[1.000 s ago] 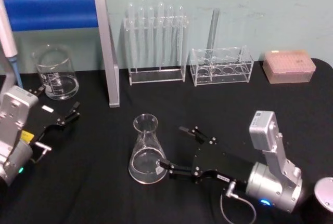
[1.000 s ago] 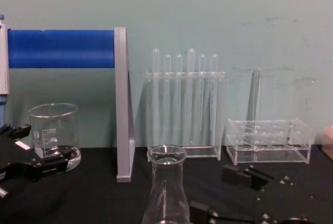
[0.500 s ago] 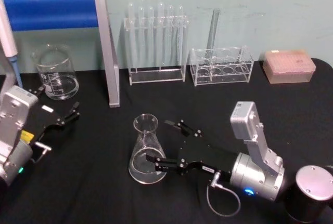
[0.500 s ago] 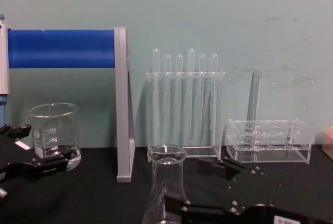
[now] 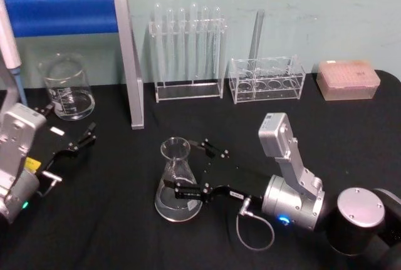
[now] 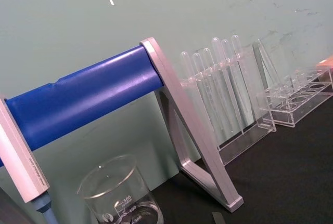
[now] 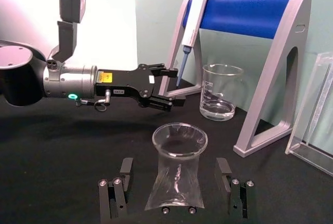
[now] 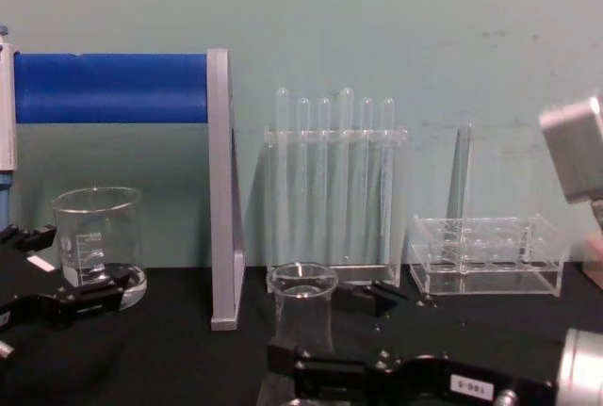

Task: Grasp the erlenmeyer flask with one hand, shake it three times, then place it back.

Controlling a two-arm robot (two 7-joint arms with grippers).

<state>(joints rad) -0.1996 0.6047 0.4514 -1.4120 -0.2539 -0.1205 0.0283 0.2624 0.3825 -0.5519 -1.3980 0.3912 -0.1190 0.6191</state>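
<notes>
The erlenmeyer flask (image 5: 177, 181) stands upright on the black table, left of centre. My right gripper (image 5: 188, 166) reaches in from the right, low over the table. It is open, with one finger on each side of the flask's upper part. In the right wrist view the flask (image 7: 177, 168) sits between the two fingers (image 7: 123, 181), with a gap on both sides. The chest view shows one finger of the right gripper in front of the flask. My left gripper (image 5: 66, 127) rests open at the left edge, near the beaker.
A glass beaker (image 5: 67, 88) stands at the back left, beside a pipette (image 5: 9, 39) on a blue-barred stand (image 5: 128, 63). A rack of test tubes (image 5: 188, 51), a second clear rack (image 5: 266, 79) and a pink box (image 5: 348, 79) line the back wall.
My right arm has moved left toward the flask, and its open fingers now straddle it. The flask and the left arm have not moved.
</notes>
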